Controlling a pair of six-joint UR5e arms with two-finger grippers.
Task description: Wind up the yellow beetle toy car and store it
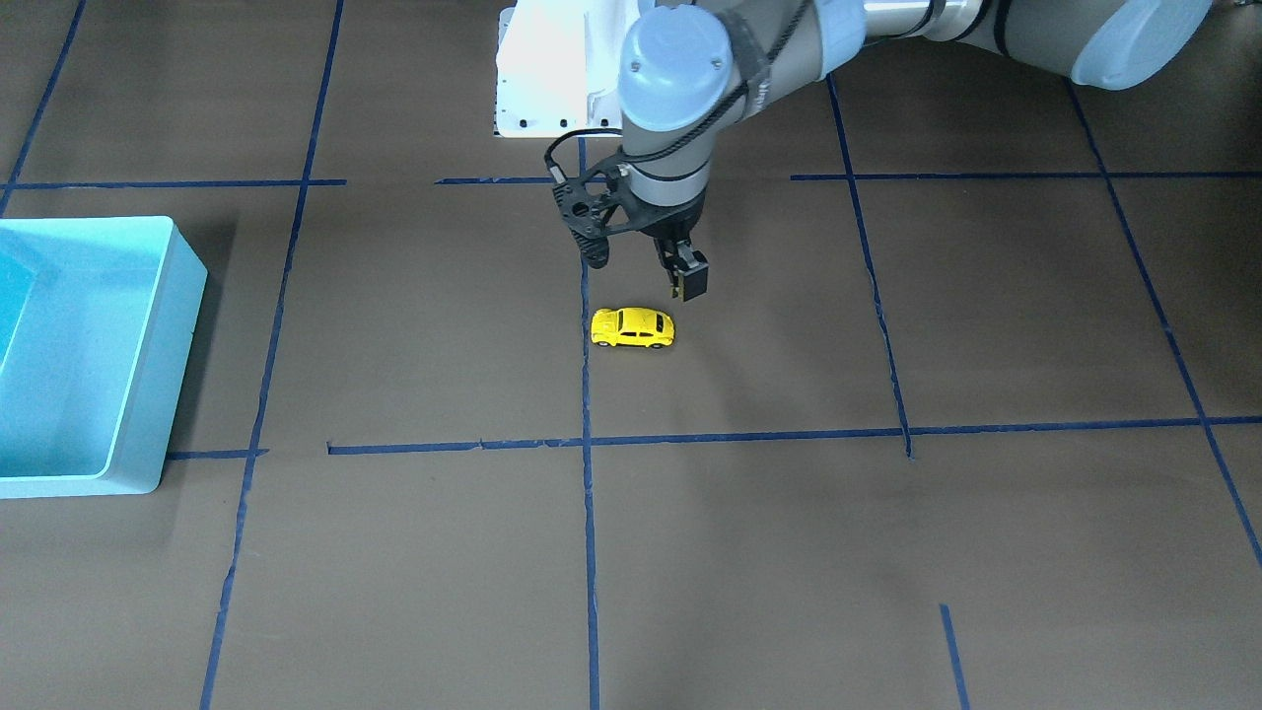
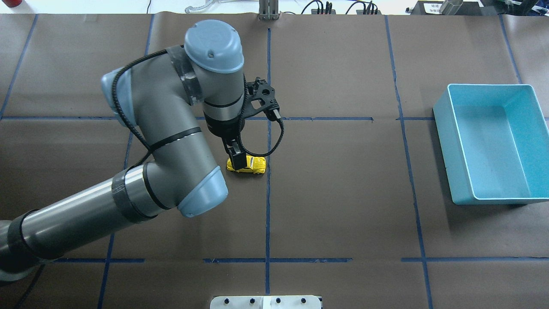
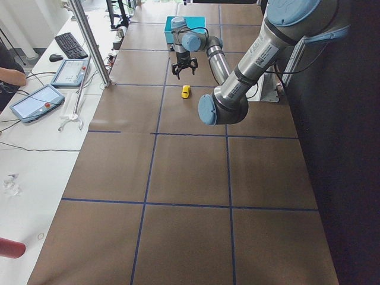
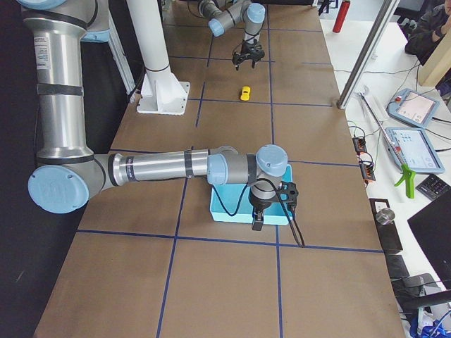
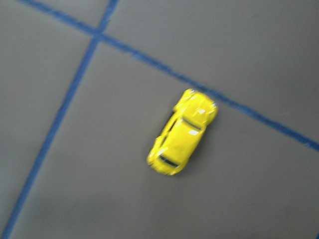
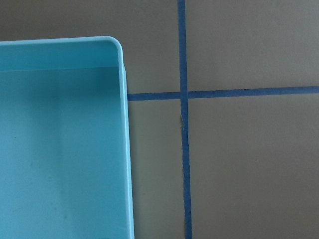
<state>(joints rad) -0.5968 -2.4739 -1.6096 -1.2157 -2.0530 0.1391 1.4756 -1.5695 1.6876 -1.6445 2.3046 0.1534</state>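
Observation:
The yellow beetle toy car (image 1: 632, 328) stands on its wheels on the brown table, beside a blue tape line. It also shows in the overhead view (image 2: 253, 165) and, blurred, in the left wrist view (image 5: 182, 132). My left gripper (image 1: 646, 272) hangs well above the car, open and empty, with one finger (image 2: 236, 158) overlapping the car's end in the overhead view. My right gripper (image 4: 257, 224) shows best in the exterior right view, at the near edge of the light blue bin (image 4: 232, 210). It is open.
The light blue bin (image 2: 441, 128) stands empty at the table's right end, far from the car; its corner shows in the right wrist view (image 6: 124, 124). A white base plate (image 1: 513, 89) sits at the robot's side of the table.

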